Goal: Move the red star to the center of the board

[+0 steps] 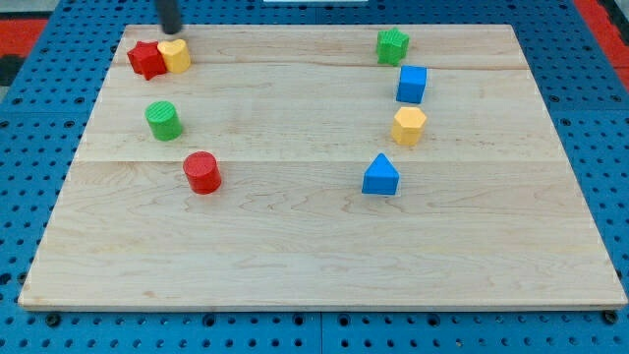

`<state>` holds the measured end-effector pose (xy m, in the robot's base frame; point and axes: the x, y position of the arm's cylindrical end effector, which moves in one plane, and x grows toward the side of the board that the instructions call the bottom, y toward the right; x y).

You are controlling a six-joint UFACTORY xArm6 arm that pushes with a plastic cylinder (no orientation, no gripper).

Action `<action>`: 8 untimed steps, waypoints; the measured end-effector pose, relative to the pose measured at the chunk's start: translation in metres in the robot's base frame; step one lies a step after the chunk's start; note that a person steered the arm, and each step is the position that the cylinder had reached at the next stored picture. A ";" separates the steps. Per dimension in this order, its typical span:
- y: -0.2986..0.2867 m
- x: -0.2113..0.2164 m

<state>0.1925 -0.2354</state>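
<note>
Red star point(145, 60) is found at the far upper left of the wooden board point(295, 246), touching a yellow heart-shaped block point(176, 55) on its right side. Just above that pair, my tip point(171, 29) is seen at the board's top edge, close to the yellow block's upper side and slightly right of the star; no gripper is fitted, so nothing is held and only a bare rod end is presented. Lower on the left, a green cylinder point(162, 120) and a red cylinder point(201, 172) are placed one below the other, both well apart from the star. Toward the right, a blue triangular block point(380, 176), a yellow hexagonal block point(408, 126), a blue cube point(412, 85) and a green star-shaped block point(393, 45) are ranged in a loose column. The approach step is judged to be in hand, with the star not yet pushed. For the next move, the tip would need to be brought round to the star's upper left side, so that a push is directed down and to the right toward the centre, ideally without the yellow heart being dragged along and with the green cylinder avoided.
</note>
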 end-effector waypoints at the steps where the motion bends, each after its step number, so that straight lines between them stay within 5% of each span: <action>1: -0.039 0.034; 3: 0.071 0.123; 4: 0.072 0.138; 8: 0.080 0.139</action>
<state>0.3316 -0.1558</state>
